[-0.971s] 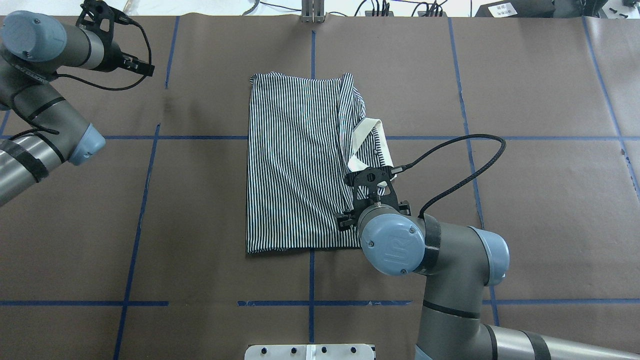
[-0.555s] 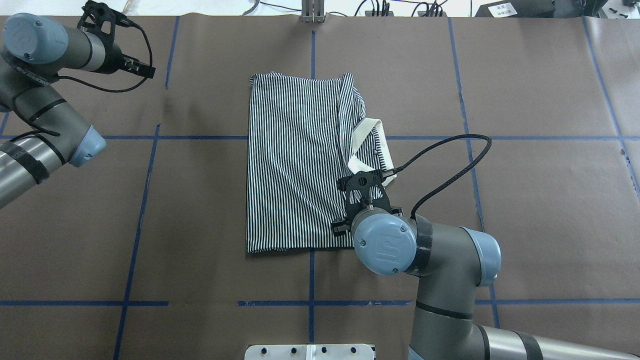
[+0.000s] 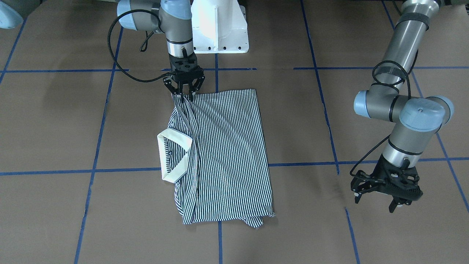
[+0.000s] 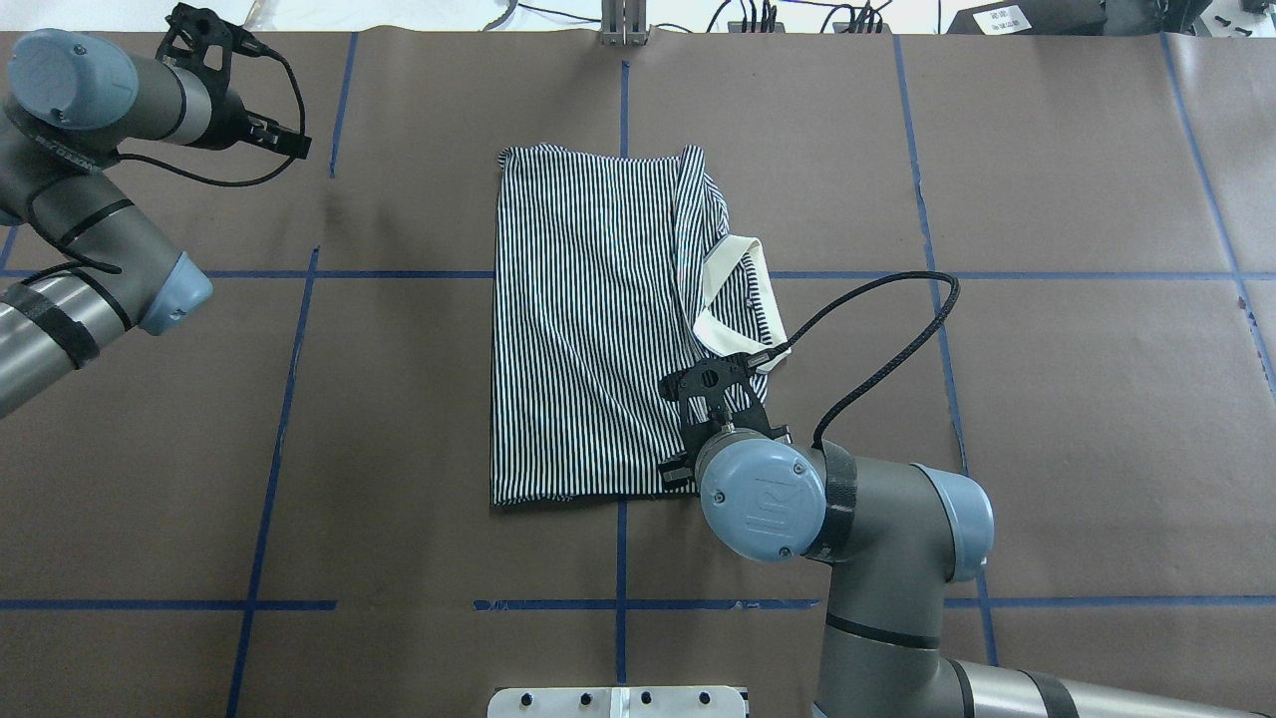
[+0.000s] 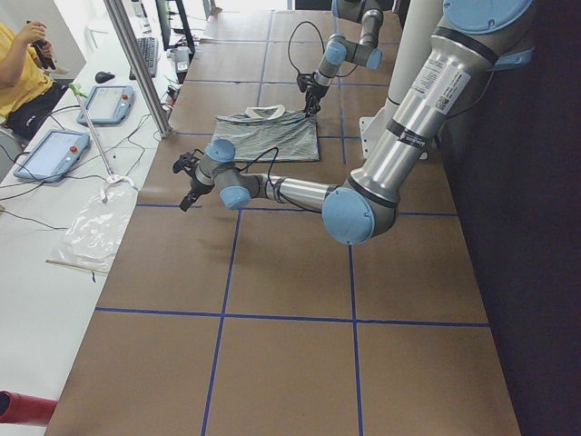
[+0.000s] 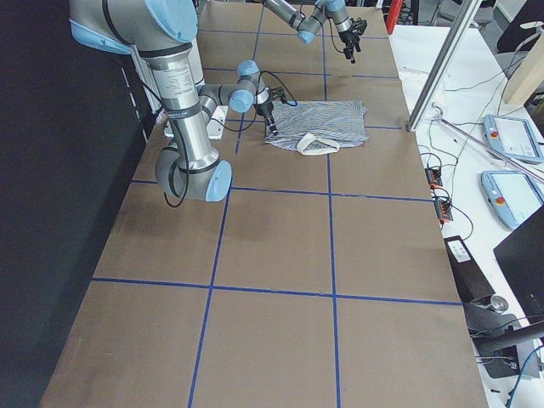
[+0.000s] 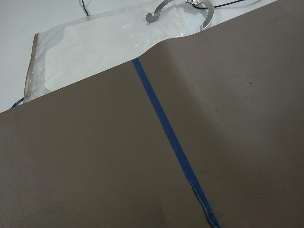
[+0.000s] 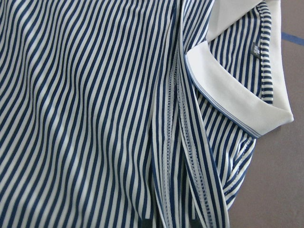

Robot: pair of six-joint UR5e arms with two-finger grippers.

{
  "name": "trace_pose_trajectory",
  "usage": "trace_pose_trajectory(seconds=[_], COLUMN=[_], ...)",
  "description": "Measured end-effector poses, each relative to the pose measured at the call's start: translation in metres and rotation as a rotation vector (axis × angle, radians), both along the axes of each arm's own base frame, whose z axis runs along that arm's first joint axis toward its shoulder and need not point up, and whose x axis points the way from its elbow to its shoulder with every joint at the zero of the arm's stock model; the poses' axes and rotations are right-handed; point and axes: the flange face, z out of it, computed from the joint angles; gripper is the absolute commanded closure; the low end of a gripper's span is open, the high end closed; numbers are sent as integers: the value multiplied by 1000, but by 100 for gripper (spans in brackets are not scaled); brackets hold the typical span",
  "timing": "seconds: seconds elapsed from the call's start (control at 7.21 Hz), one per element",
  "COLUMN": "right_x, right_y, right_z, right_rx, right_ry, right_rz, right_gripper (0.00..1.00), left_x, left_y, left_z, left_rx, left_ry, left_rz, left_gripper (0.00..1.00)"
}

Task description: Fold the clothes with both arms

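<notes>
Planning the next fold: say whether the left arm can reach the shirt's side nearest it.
Probably yes: only bare table lies between the left arm and the shirt; the right arm works the opposite edge.

— What is the table (image 4: 1047, 399) like?
— Covered in brown paper, with blue tape (image 4: 269, 439) lines marking it into a grid of large squares.
— And what lies on it?
— One striped shirt (image 4: 588, 319), folded into a long rectangle. It sits around the middle, across the grid's centre line, closer to the far edge than to the robot's edge. Its cream collar (image 4: 733, 299) sticks out on the side toward the table's right end, and ridges of cloth run from there to the corner nearest the robot.
— Anything else?
— A white base (image 3: 220, 29) at the middle of the robot's edge, apart from the shirt.
</notes>
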Motion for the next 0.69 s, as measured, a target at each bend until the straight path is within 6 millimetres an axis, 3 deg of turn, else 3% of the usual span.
trace_pose_trajectory(seconds=[0.14,0.42,0.69], right_x=[0,0,0], right_y=[0,1,1], right_z=[1,5,6], right_rx=[2,7,8], right_ry=[4,16,21], right_rz=[-5,-13,-16], right_gripper=[65,100,100], left_x=[0,0,0], left_y=[0,0,0], left_z=[0,0,0], left_rx=[0,0,0], left_ry=[0,0,0], left_rz=[0,0,0], left_gripper=[0,0,0])
